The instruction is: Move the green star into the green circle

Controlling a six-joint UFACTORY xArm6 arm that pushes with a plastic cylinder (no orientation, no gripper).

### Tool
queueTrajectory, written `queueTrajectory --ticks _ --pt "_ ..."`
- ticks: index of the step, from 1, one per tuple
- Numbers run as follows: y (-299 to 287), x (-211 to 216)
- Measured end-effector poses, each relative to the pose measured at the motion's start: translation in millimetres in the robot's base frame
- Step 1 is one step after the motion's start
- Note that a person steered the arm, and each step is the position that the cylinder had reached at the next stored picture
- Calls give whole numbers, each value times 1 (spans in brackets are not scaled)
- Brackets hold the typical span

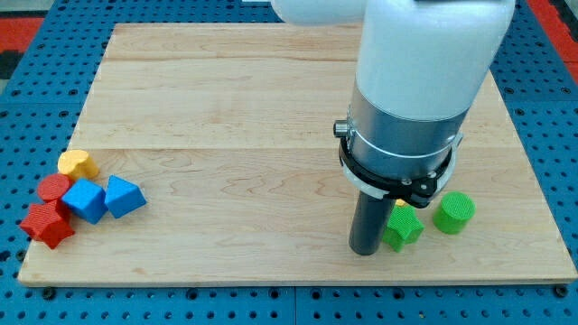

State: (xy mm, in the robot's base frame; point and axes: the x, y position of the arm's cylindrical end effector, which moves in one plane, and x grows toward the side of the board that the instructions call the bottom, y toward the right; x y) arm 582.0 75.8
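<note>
The green star [403, 228] lies on the wooden board [235, 108] near the view's bottom right. The green circle [453, 213], a short green cylinder, stands just to the star's right, a small gap apart. My tip [365, 250] is at the lower end of the dark rod, touching or almost touching the star's left side. A small yellow block [401, 205] peeks out behind the star, mostly hidden by the arm.
A cluster sits at the view's bottom left: a yellow block [78, 164], a red cylinder [54, 188], a red block [47, 224] and two blue blocks [87, 200] [124, 196]. The board's bottom edge runs close below the star.
</note>
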Motion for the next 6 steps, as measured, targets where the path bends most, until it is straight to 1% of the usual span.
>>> queueTrajectory --ticks 1,3,4,6 --pt "10 0" --pt "56 -1" --pt "70 -5" --pt "69 -3"
